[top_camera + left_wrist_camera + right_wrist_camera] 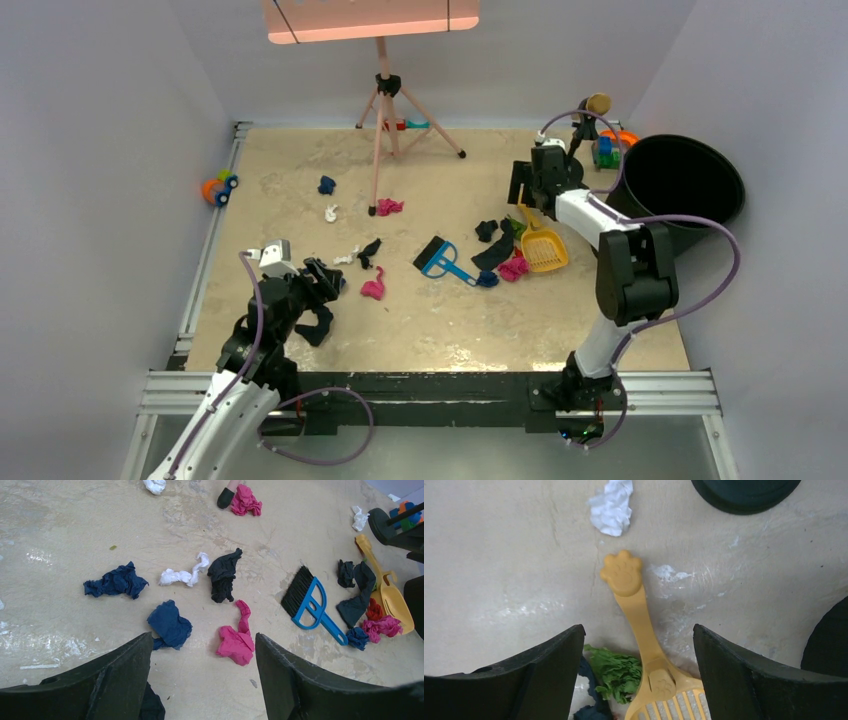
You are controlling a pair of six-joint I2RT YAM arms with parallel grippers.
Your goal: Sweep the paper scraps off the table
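Paper scraps lie scattered over the beige table [450,330]. In the left wrist view a magenta wad [236,642], two dark blue wads [170,625] [116,581], a white twist [182,575] and a black wad [222,575] lie ahead of my open, empty left gripper [202,637]. From above, the left gripper [322,278] sits at the near left. The blue hand brush [440,260] lies mid-table. My right gripper [530,188] is open and empty, above the handle of the yellow dustpan [631,580]. A green wad [616,672] lies beside it and a white wad [612,506] beyond.
A black round bin [680,180] stands off the table's right edge. A pink tripod [385,130] stands at the back middle. Toys sit at the left edge [218,187] and the back right [608,148]. More scraps [505,262] cluster by the dustpan pan [543,250].
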